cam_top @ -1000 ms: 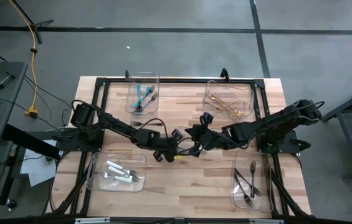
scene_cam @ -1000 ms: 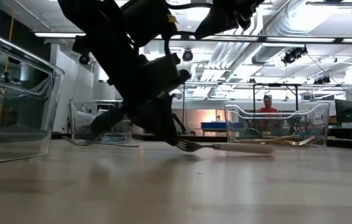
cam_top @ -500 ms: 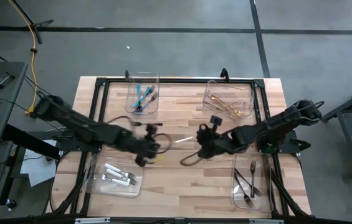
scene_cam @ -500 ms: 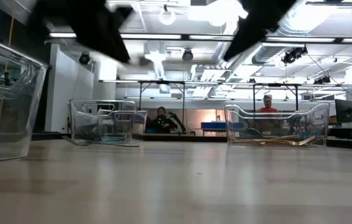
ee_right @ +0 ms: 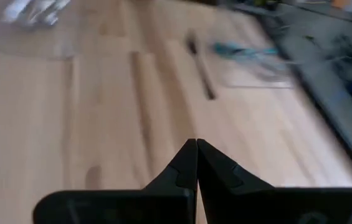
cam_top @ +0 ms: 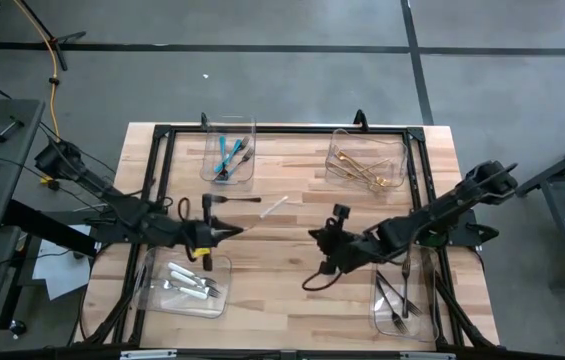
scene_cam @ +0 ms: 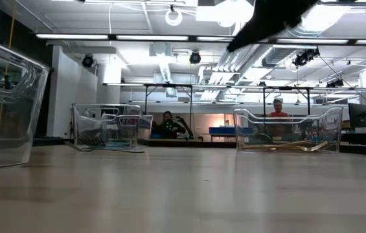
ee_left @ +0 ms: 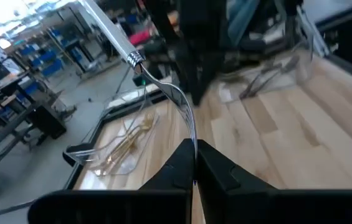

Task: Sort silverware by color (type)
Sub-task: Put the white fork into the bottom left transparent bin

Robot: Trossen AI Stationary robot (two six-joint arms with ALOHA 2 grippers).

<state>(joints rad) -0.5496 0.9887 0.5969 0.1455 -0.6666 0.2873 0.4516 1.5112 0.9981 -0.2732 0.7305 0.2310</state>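
Gripping a white-handled fork [ee_left: 139, 59] — left tool [ee_left: 194, 163] aloft

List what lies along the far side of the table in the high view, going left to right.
Bin with teal utensils → dark utensil lying loose on the wood → white-handled fork held in the left gripper → bin with gold utensils.
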